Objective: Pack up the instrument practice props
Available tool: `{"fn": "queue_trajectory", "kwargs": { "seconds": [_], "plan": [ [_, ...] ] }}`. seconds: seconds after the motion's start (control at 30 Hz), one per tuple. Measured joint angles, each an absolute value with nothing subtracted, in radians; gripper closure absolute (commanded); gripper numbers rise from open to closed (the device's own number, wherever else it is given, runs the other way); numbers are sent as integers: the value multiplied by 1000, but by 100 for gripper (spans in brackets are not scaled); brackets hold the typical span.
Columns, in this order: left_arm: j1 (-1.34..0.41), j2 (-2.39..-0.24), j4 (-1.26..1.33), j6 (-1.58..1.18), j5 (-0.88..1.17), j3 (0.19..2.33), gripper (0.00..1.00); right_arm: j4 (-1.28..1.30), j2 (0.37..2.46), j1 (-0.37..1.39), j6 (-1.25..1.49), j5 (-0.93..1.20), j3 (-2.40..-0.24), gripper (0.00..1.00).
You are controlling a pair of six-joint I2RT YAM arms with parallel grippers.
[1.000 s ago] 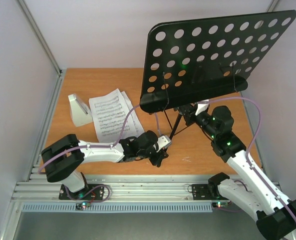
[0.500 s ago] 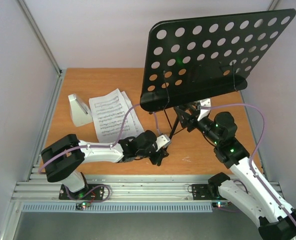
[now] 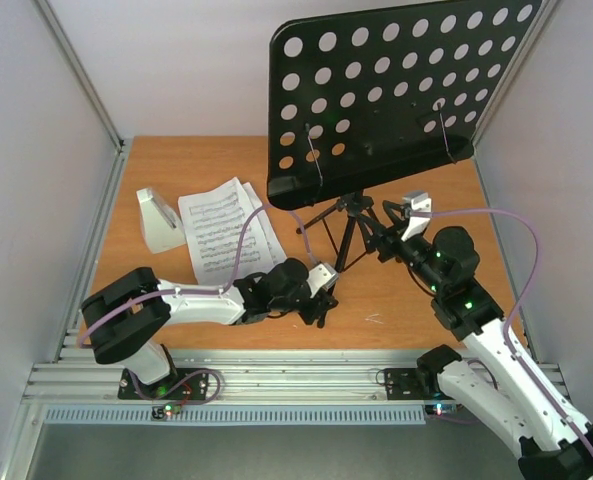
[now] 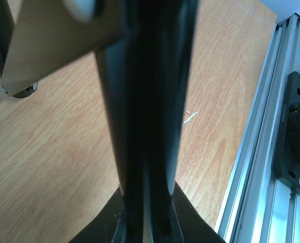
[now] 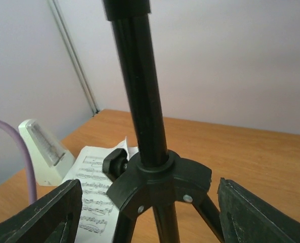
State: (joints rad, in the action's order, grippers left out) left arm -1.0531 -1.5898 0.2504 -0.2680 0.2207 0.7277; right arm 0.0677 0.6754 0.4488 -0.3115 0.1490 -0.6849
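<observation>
The black music stand stands at mid-table, its perforated desk (image 3: 396, 90) raised high above the tripod hub (image 3: 351, 205). My left gripper (image 3: 321, 298) is low near the front edge, shut on one tripod leg (image 4: 144, 101), which runs straight up between its jaws (image 4: 145, 202). My right gripper (image 3: 384, 238) is open just right of the hub; in its wrist view the hub (image 5: 157, 182) and pole (image 5: 139, 91) sit between the wide-apart fingers (image 5: 43, 217), untouched. White sheet-music pages (image 3: 221, 230) lie flat at left, with the pale grey metronome (image 3: 159, 220) upright beside them.
An aluminium rail (image 3: 276, 380) runs along the near table edge, close to my left gripper (image 4: 271, 152). Grey walls close in the left, back and right. A purple cable (image 3: 246, 240) loops over the pages; another (image 3: 506, 220) arcs right of the stand.
My right gripper has opened. The desk has swung up and to the left, uncovering the tripod. The left gripper keeps its hold.
</observation>
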Motion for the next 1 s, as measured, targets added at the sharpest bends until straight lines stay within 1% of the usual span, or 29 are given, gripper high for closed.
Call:
{"fn": "queue_trajectory", "kwargs": {
  "seconds": [0.23, 0.5, 0.67, 0.77, 0.87, 1.0],
  "plan": [
    [-1053, -1588, 270, -251, 220, 707, 100, -47, 789, 448, -272, 144, -690, 40],
    [-1053, -1571, 270, -254, 221, 702, 100, -192, 830, 448, -265, 177, -699, 51],
    [-1053, -1563, 268, -257, 221, 702, 100, -228, 869, 448, -283, 214, -709, 57],
    [-1052, -1556, 268, -262, 219, 702, 100, -234, 897, 448, -300, 217, -721, 58],
    [-1049, -1556, 272, -262, 218, 702, 100, -248, 921, 448, -321, 218, -729, 56],
    [-1049, -1556, 273, -262, 218, 702, 99, -276, 947, 448, -346, 216, -731, 57]
  ]
}}
